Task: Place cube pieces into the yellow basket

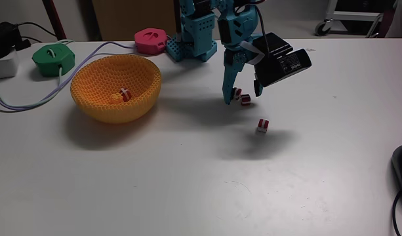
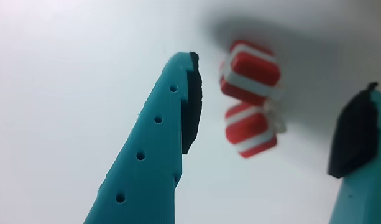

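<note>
Jaws: teal robot gripper (image 2: 268, 112) spread wide around 2 tiny red-and-white striped cubes (image 2: 249, 71) on the white table (image 1: 187, 183).
Basket: big round yellow crocheted basket (image 1: 102, 108) holds 1 striped cube (image 1: 125, 93).

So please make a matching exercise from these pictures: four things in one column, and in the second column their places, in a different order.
Things:
1. yellow basket
2. green round device
3. pink round device
4. lone striped cube

Places, in the fixed view:
A. at the far table edge, just left of the arm's base
B. alone on the bare table, nearer the camera than the open gripper
C. far left, with a cable running from it
D. left of the gripper, holding one striped cube

Pairs: 1-D, 2-C, 3-A, 4-B
</note>
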`<state>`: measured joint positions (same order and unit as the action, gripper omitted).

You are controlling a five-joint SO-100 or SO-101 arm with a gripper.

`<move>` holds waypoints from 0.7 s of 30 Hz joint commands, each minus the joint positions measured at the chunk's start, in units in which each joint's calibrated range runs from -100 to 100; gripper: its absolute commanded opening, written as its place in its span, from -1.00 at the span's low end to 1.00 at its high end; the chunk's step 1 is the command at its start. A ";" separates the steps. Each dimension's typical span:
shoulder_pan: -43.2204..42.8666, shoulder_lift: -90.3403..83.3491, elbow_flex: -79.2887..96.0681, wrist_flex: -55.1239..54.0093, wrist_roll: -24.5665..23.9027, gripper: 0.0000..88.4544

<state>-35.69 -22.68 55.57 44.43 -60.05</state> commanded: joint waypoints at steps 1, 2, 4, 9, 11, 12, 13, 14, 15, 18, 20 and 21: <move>1.30 0.52 -0.05 -2.11 -0.54 -0.33; 1.58 0.61 0.43 -2.11 -0.54 -0.38; 2.14 0.61 1.49 -2.20 -0.29 -0.46; 4.75 0.61 5.34 -4.98 3.22 -1.00; 6.14 -0.05 5.43 -4.72 5.71 -1.00; 7.08 -0.90 5.24 -4.20 6.79 -1.00; 8.01 -2.04 4.28 -2.55 7.67 -1.00; 9.31 -3.46 2.64 0.32 8.64 -1.00; 10.71 -5.26 0.91 2.92 9.57 -1.00; 17.33 -10.09 -7.37 14.48 13.43 -1.00; 24.41 -12.65 -17.29 27.69 17.58 -1.00; 28.60 -13.40 -22.97 34.03 20.12 -1.00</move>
<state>-16.63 -31.23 48.47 62.17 -45.54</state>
